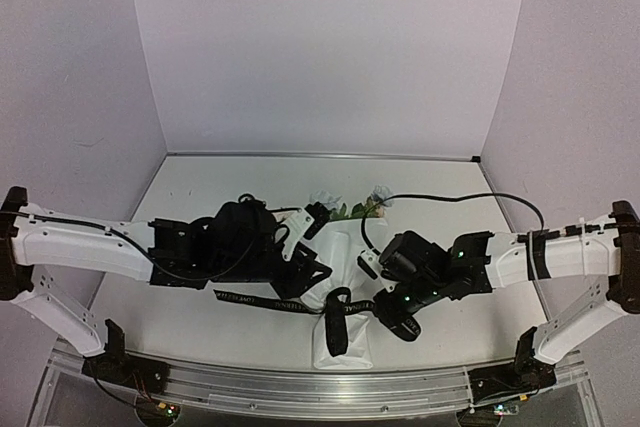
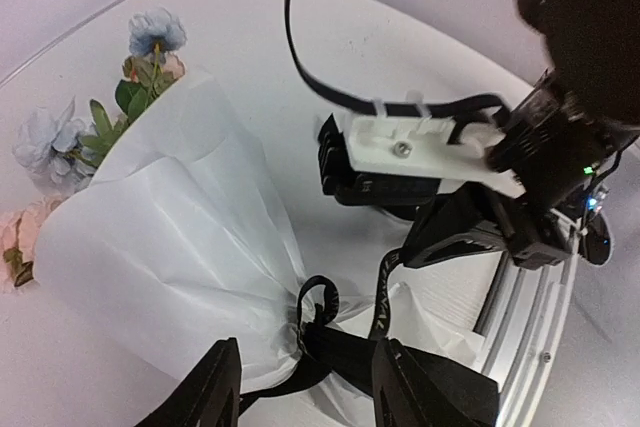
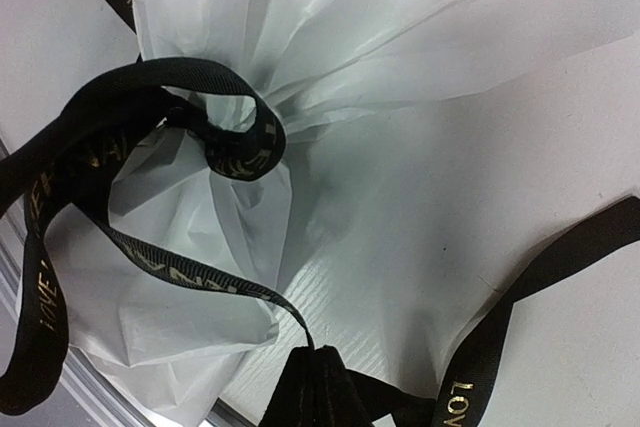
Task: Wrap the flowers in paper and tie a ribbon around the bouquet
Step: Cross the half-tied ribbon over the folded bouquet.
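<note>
The left gripper (image 2: 305, 357) is standing with its fingers (image 2: 215, 387) partly apart, straddling the ribbon (image 2: 335, 347) where it is cinching the narrow neck of the bouquet (image 2: 170, 237). The right gripper (image 3: 318, 387) is pinching one ribbon strand between closed fingers, just beside the crumpled tail of the paper (image 3: 400, 37). The bouquet is lying on the table (image 1: 240, 187) between the two grippers, its flowers (image 2: 150, 37) at the far end, and a loose ribbon end is trailing off to the left.
</note>
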Action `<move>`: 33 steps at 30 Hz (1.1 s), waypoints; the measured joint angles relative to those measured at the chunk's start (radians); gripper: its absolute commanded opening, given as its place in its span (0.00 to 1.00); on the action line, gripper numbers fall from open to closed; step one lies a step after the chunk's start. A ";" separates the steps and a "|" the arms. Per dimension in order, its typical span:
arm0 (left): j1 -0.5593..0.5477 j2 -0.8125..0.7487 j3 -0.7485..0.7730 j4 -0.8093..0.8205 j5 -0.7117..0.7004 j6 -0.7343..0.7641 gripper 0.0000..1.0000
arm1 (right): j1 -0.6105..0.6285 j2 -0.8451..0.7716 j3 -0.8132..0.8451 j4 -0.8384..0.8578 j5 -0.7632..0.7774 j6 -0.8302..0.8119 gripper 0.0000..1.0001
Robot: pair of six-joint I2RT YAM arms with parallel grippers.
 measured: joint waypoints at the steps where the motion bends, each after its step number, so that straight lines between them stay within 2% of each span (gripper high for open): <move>1: 0.007 0.034 0.012 0.000 0.006 0.007 0.43 | 0.000 0.000 0.000 0.005 0.001 0.010 0.00; 6: 0.012 0.168 0.044 0.000 0.094 0.023 0.33 | 0.000 0.000 0.000 0.027 -0.001 0.061 0.00; 12: 0.009 0.195 0.043 0.001 0.195 0.012 0.20 | 0.000 0.001 0.000 0.050 -0.019 0.101 0.00; 15: 0.009 0.195 0.029 0.001 0.240 0.004 0.17 | 0.000 0.001 0.000 0.057 -0.030 0.113 0.00; 25: 0.005 0.194 -0.023 -0.042 0.298 -0.007 0.16 | 0.000 0.002 0.000 0.066 -0.059 0.137 0.00; 30: 0.008 0.162 -0.023 -0.045 0.266 -0.008 0.27 | 0.000 0.004 0.000 0.062 -0.075 0.139 0.00; 33: 0.027 0.105 -0.021 -0.043 0.234 -0.008 0.30 | 0.001 0.009 0.000 0.060 -0.081 0.142 0.00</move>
